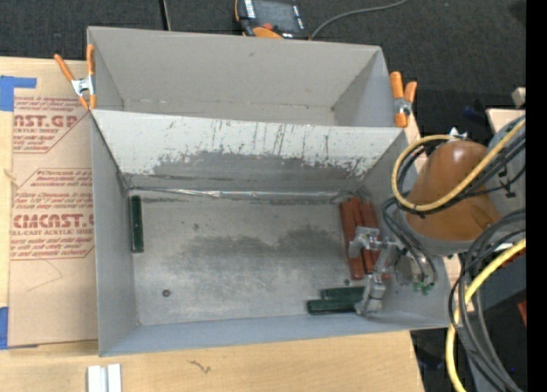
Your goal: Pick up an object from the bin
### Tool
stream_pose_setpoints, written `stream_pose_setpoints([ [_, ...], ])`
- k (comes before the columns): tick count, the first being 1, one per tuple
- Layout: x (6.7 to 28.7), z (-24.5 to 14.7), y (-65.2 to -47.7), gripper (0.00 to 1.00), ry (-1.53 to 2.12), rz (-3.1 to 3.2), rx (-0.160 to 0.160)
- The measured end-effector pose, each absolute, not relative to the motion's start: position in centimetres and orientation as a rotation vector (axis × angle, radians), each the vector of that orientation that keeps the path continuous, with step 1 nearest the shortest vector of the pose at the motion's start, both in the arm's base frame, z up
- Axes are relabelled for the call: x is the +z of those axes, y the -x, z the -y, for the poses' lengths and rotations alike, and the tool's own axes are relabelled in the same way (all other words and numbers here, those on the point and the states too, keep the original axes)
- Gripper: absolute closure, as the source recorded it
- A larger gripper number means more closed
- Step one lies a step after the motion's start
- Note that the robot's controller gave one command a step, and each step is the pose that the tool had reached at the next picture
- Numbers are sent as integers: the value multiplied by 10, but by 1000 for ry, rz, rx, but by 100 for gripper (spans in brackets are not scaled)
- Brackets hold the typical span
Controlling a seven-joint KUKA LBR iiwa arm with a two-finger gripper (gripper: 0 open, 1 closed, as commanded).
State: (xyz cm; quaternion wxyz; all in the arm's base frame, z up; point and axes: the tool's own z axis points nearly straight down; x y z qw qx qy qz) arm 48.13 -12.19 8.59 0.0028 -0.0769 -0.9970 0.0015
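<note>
My gripper (369,269) hangs low in the bin's front right corner, open, with one metal fingertip (364,237) toward the back and the other toward the front. A bundle of red-orange sticks (351,221) lies along the right wall, its near end reaching between the fingers. A dark green flat bar (335,301) lies on the floor by the front wall, its right end touching or just under the front fingertip. Nothing is lifted.
Another dark green bar (135,224) stands against the left wall, far from the gripper. The arm with its orange cover and yellow cables leans in over the right rim.
</note>
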Motion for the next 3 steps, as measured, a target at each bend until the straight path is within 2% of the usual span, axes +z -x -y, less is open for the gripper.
stream_pose_setpoints([
  [1, 70, 68, -481, 0, 139, 3143, -3],
  [2, 72, 69, -481, 100, 145, 3140, -3],
  [3, 209, 45, -515, 100, 83, 3151, 0],
])
